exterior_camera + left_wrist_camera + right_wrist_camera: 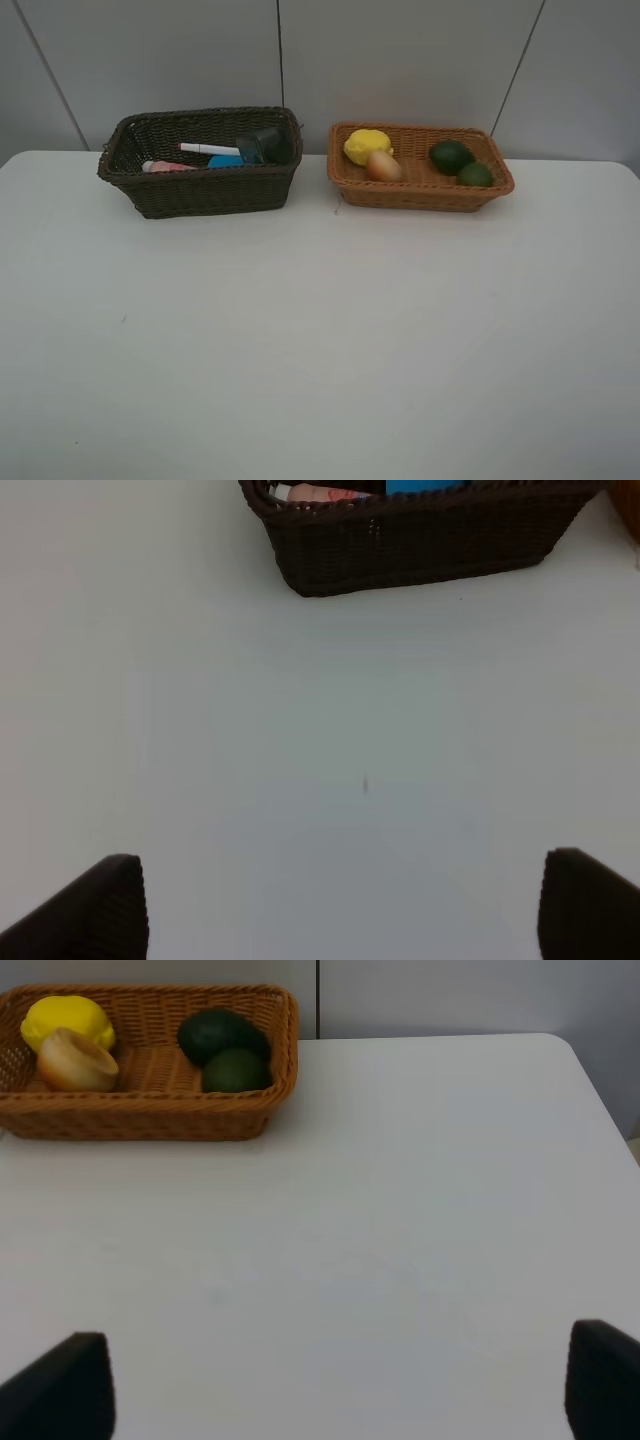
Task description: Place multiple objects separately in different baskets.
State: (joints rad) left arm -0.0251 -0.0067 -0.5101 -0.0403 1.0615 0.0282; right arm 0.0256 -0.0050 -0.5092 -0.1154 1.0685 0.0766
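The dark brown basket stands at the back left and holds a white marker, a pink bottle, a dark grey bottle and a blue item. The light orange-tan basket at the back right holds the yellow lemon, the orange-tan peach, a dark green avocado and a second green fruit. My left gripper is open and empty over bare table, well in front of the dark basket. My right gripper is open and empty, well short of the tan basket.
The white table stretches in front of both baskets. A grey panelled wall rises right behind them. The table's right edge and rounded far corner show in the right wrist view. Neither arm shows in the exterior high view.
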